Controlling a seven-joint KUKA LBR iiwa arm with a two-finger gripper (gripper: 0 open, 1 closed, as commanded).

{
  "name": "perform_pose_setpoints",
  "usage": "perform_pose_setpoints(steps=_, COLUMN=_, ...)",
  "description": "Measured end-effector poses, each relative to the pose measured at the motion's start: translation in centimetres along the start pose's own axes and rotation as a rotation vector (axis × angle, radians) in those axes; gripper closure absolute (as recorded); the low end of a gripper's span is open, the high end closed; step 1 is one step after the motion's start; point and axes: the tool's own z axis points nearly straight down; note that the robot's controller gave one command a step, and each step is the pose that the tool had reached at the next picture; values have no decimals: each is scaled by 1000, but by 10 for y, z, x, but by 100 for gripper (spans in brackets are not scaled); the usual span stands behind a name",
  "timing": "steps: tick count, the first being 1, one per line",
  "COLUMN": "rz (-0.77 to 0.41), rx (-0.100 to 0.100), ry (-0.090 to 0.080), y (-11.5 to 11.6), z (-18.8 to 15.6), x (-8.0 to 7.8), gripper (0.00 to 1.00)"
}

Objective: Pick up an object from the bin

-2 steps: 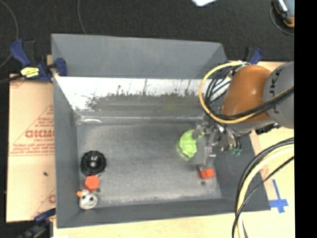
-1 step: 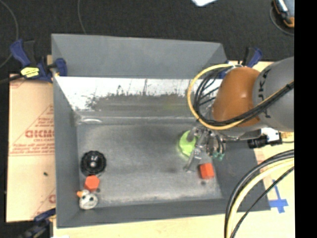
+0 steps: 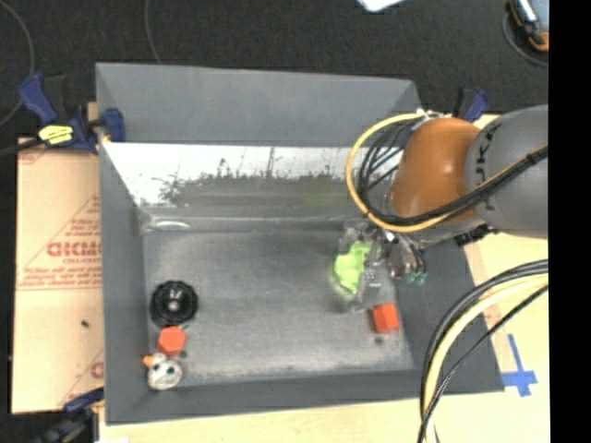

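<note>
A small lime-green lump [image 3: 348, 270], rounded and pale, lies on the grey floor of the bin [image 3: 259, 275]. It is in the right half, closer to the far wall than the near one and well apart from the left wall. The gripper [image 3: 377, 270] hides its right side, so its full shape cannot be told.

The arm [image 3: 513, 160] reaches in, gripper [image 3: 374, 282] seemingly pointing downward.
</note>
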Motion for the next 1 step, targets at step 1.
perform_pose_setpoints(steps=1, rz=-107, rx=-2, ry=-1, y=-15, z=5, x=-5, gripper=0)
